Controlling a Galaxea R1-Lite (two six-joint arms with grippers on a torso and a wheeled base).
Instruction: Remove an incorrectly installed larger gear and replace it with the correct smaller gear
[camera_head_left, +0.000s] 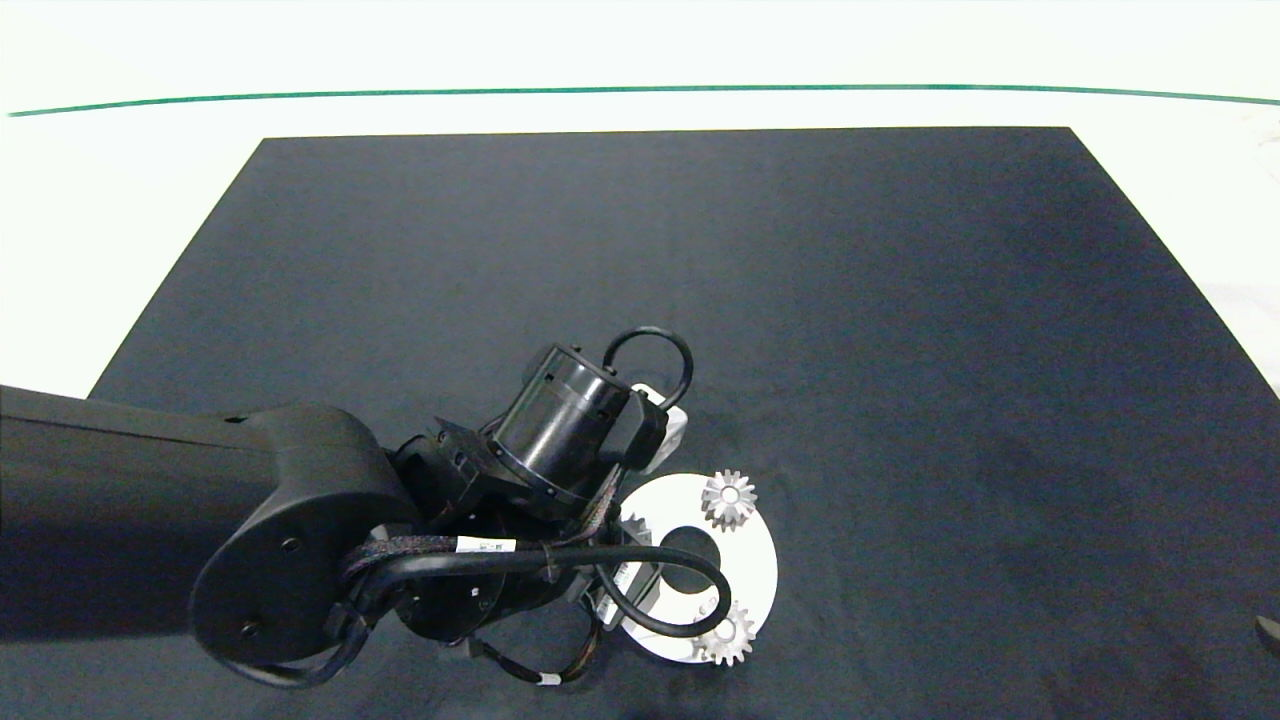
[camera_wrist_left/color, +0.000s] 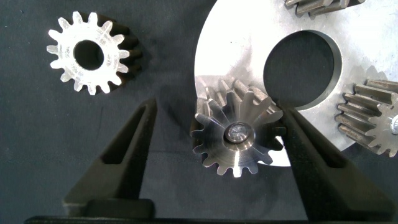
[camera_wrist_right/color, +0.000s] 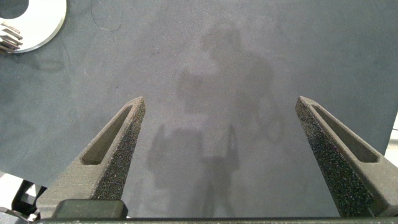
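The larger gear (camera_wrist_left/color: 236, 134) sits on a peg at the rim of the white disc (camera_wrist_left/color: 249, 43), a shiny pin showing at its centre. My left gripper (camera_wrist_left/color: 216, 111) is open around it, one finger (camera_wrist_left/color: 134, 149) out on the mat and the other close against the gear's teeth. The smaller gear (camera_wrist_left/color: 89, 53), pale with a dark centre hole, lies flat on the black mat beside the disc. In the head view my left arm (camera_head_left: 560, 430) covers that side of the disc (camera_head_left: 765, 575), and only a sliver of the larger gear (camera_head_left: 635, 526) shows. My right gripper (camera_wrist_right/color: 221, 102) hangs open over bare mat.
Two grey-silver gears (camera_head_left: 729, 498) (camera_head_left: 727, 633) stand on the disc's far side, and both also show in the left wrist view (camera_wrist_left/color: 373, 118) (camera_wrist_left/color: 320, 6). The disc has a round centre hole (camera_wrist_left/color: 303, 68). The black mat (camera_head_left: 900, 300) stretches wide behind and to the right.
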